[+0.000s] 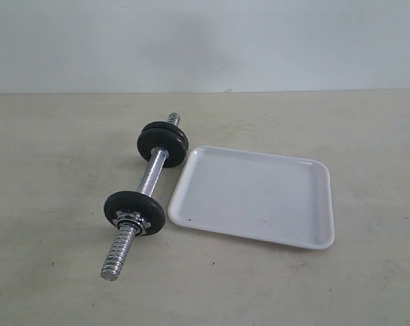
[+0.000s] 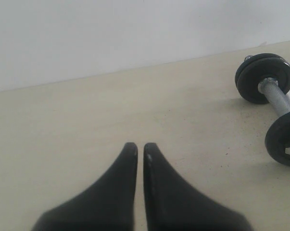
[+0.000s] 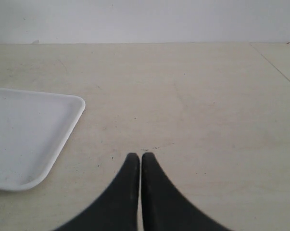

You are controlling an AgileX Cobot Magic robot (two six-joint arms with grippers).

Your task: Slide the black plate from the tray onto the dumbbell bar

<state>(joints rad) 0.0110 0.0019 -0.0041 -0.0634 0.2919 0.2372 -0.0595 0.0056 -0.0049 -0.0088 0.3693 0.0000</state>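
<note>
The dumbbell bar (image 1: 152, 170) lies on the table left of the white tray (image 1: 259, 193), whose inside is bare. Two black discs (image 1: 163, 142) sit pressed together near the bar's far threaded end; one of them may be the black plate, and I cannot tell which. A black disc with a silver star nut (image 1: 133, 212) sits near the closer end. Neither gripper shows in the exterior view. My left gripper (image 2: 140, 147) is shut and holds nothing, well away from the bar (image 2: 279, 96). The right gripper (image 3: 136, 156), also shut with nothing in it, hovers beside the tray (image 3: 24, 134).
A pale wall runs along the table's back edge. Bare beige tabletop (image 1: 55, 170) spreads left of the bar and in front of the tray. A thin seam (image 3: 274, 65) crosses the table surface in the right wrist view.
</note>
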